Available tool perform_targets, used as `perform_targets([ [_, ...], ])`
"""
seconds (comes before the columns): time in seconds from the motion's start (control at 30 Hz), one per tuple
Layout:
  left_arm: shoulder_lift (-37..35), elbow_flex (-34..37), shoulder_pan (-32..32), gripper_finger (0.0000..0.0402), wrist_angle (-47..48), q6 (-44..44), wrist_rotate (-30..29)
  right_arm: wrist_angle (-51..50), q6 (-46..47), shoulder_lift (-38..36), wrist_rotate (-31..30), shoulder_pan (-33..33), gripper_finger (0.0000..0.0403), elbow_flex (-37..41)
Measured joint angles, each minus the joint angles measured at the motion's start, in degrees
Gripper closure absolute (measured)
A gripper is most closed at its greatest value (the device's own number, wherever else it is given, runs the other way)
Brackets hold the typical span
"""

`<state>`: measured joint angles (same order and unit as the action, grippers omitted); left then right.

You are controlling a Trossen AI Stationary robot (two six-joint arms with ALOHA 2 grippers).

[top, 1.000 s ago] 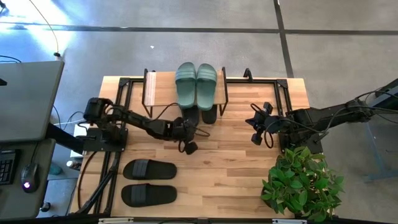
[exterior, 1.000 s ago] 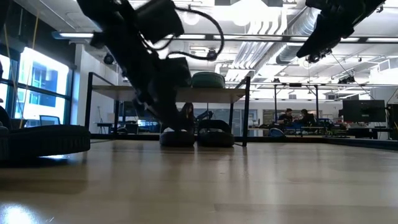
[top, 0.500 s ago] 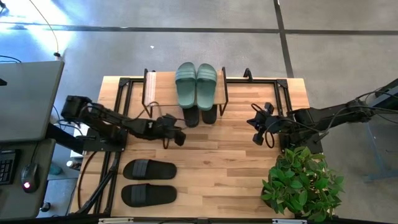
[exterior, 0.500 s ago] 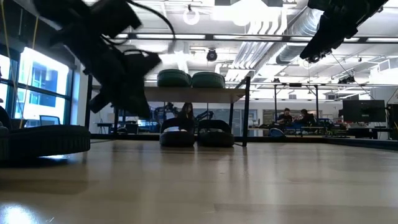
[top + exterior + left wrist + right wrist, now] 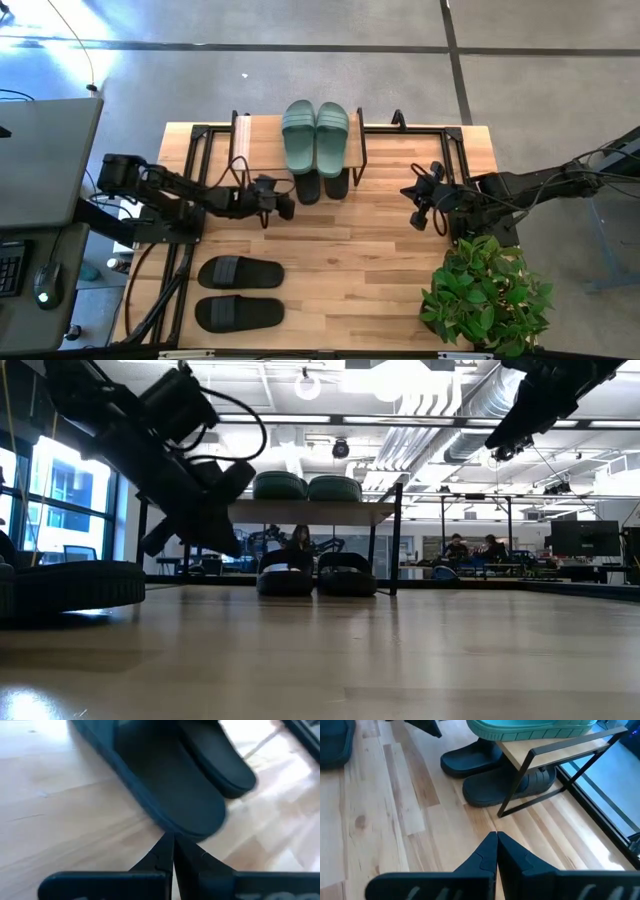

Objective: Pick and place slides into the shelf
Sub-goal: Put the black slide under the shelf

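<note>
Hovering clenched and empty, our left gripper (image 5: 285, 207) sits beside the black slides (image 5: 322, 185) under the shelf (image 5: 258, 143), while our right gripper (image 5: 421, 218) waits clenched.

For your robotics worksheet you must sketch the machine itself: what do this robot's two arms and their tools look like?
Both arms are black, built of slim jointed segments, with thin black cables looping loosely beside them. The left arm carries a boxy black block near its tip. Each ends in a tool, left and right, made of two flat, dark fingers tapering to a sharp point above a wide black crossbar. Pale markings show on the crossbars.
</note>
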<state>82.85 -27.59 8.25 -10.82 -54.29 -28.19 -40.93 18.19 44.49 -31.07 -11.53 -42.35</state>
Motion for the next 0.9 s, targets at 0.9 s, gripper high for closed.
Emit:
perform_targets([
  [0.9,18.7,-14.9,0.4,0.0401,0.6,5.8,-0.8,-0.4,1.9,0.1,0.5,0.0,0.0402,0.0],
])
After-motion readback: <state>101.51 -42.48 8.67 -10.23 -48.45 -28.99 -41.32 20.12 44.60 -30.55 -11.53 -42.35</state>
